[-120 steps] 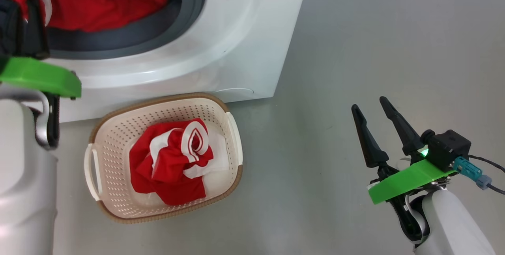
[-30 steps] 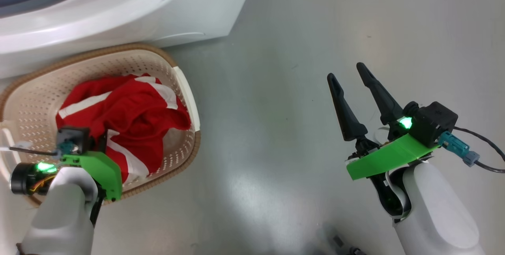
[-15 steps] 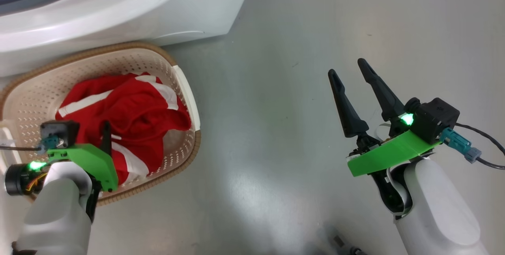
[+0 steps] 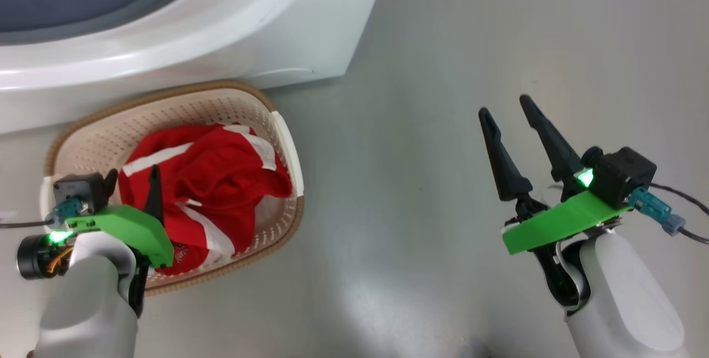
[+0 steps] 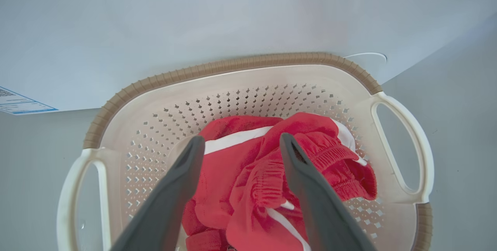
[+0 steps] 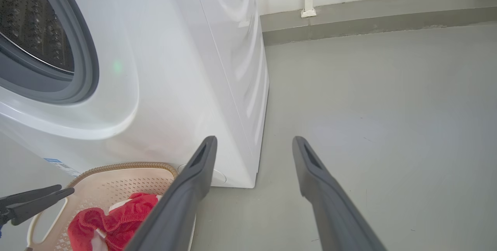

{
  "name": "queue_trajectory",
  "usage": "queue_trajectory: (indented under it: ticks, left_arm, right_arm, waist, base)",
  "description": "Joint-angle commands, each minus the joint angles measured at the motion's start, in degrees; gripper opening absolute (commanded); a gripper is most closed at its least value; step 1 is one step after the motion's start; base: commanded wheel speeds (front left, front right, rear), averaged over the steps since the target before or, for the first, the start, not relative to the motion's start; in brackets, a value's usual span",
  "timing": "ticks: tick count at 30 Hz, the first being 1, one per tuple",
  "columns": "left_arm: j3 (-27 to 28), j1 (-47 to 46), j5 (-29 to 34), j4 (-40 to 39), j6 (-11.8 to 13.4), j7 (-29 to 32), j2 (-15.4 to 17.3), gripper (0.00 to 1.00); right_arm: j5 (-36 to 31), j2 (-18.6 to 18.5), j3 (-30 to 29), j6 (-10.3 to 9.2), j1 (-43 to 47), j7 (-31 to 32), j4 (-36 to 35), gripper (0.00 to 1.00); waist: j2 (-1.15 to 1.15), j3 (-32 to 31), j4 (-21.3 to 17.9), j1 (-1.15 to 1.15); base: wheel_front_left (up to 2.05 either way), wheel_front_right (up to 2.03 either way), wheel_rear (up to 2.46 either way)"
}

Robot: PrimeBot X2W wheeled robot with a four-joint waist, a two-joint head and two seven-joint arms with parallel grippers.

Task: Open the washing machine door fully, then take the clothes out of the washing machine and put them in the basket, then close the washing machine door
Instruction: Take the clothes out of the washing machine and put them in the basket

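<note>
Left jaws apart, above clothes [image 5: 271, 181] heaped in basket [image 5: 229, 66], lower left of head view. Right jaws apart, over floor [image 4: 421, 70], lower right. Risk: fingertip snags waistband as I lift and drags cloth out. Basket is tight against washer [image 4: 221, 42], so a nudge may skid it.

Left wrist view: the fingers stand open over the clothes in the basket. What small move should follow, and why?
Probably raise the left fingers straight up, clear of the basket: they stand open, the clothes lie loose inside, and the visible drum part looks empty.
</note>
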Motion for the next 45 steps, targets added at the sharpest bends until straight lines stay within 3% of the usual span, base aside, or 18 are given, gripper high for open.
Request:
queue_trajectory:
  ticks: [1, 22, 45]
  left_arm:
    - [1.63, 2.77, -0.22, -1.99, -0.1, -0.37, 2.15, 1.0]
    - [6.04, 16.32, 0.16, -24.19, -0.64, -0.37, 0.06, 1.0]
    - [5.65, 31.69, 0.49, -45.54, -0.68, -0.37, -2.3, 1.0]
  right_arm:
    - [-0.48, -0.18, 0.43, 0.09, 2.22, -0.27, -0.85, 1.0]
    - [-0.04, -2.35, -0.72, 0.09, 7.62, -0.27, 0.22, 1.0]
    - [-0.1, -4.19, -3.76, 0.09, 16.14, -0.27, -1.35, 1.0]
  waist:
    - [-0.01, -2.33, 1.43, 0.0]
    - [-0.01, -15.46, 4.07, 0.0]
    - [-0.01, -25.01, 6.67, 0.0]
  base:
    - [0.0, 0.0, 0.0]
    - [0.0, 0.0, 0.0]
    - [0.0, 0.0, 0.0]
